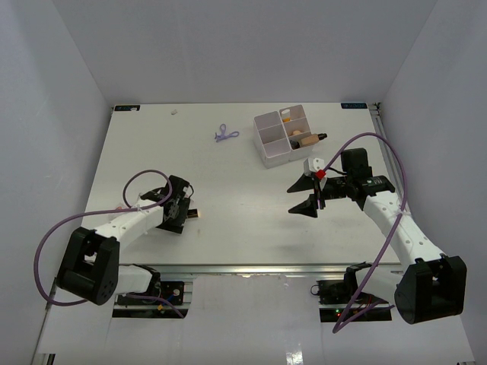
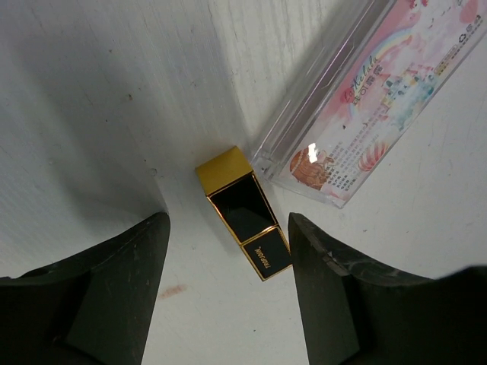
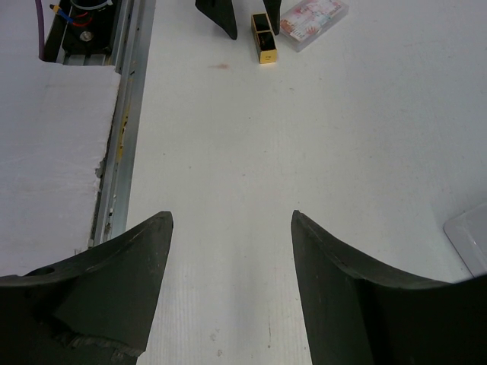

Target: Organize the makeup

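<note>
The white table fills the top view. Toward its 8 o'clock, the left gripper points down at the surface with its fingers well apart and holding nothing. At 4 o'clock the right gripper hovers with its fingers equally spread and only bare table between them. The white four-compartment box sits at 1 o'clock, with a beige dark-capped bottle in its right-hand near cell and an orange tube in the far one. The clear pinkish case lies flat at 1 o'clock from the black-gold lipstick, its corner against the gold end. That lipstick lies on the table between the left fingers, touching neither. The lilac clip rests alone at 12 o'clock.
</note>
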{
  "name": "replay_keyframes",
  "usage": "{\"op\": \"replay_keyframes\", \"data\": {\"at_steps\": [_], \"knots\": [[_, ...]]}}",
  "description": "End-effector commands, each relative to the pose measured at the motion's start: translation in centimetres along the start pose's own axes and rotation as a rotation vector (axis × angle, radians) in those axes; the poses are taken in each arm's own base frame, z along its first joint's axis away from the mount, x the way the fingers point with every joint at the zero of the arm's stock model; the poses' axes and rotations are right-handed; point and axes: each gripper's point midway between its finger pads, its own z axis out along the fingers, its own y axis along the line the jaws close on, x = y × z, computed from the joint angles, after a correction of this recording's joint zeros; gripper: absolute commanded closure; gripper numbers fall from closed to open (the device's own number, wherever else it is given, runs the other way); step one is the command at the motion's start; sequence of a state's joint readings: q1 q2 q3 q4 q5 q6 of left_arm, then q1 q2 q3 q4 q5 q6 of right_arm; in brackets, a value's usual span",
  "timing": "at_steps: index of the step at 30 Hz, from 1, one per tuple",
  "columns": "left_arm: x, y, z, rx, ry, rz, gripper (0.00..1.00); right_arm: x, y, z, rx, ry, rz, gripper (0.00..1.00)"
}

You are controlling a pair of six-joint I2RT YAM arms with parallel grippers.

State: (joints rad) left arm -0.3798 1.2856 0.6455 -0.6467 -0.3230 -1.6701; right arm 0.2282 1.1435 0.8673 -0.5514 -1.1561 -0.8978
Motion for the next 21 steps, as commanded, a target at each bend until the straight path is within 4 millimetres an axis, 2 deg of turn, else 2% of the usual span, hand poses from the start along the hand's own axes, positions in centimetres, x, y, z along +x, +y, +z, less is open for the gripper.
{"op": "replay_keyframes", "data": {"at_steps": [1, 11, 18, 21], "knots": [[-0.1, -2.1, -0.1, 0.054, 0.006, -0.004, 0.27, -0.4, 0.6, -0.1, -0.015, -0.027, -0.006, 0.30], [0.9, -1.4, 0.9, 0.036, 0.063, 0.001, 0.35, -0.3, 0.5, -0.1, -0.012, -0.025, -0.005, 0.30], [1.1, -1.1, 1.1, 0.026, 0.073, 0.020, 0.54, -0.4, 0.6, -0.2, -0.012, -0.025, -0.006, 0.30], [1.3, -0.8, 1.1, 0.024, 0.084, 0.031, 0.55, -0.4, 0.6, -0.2, -0.011, -0.027, -0.007, 0.30]]}}
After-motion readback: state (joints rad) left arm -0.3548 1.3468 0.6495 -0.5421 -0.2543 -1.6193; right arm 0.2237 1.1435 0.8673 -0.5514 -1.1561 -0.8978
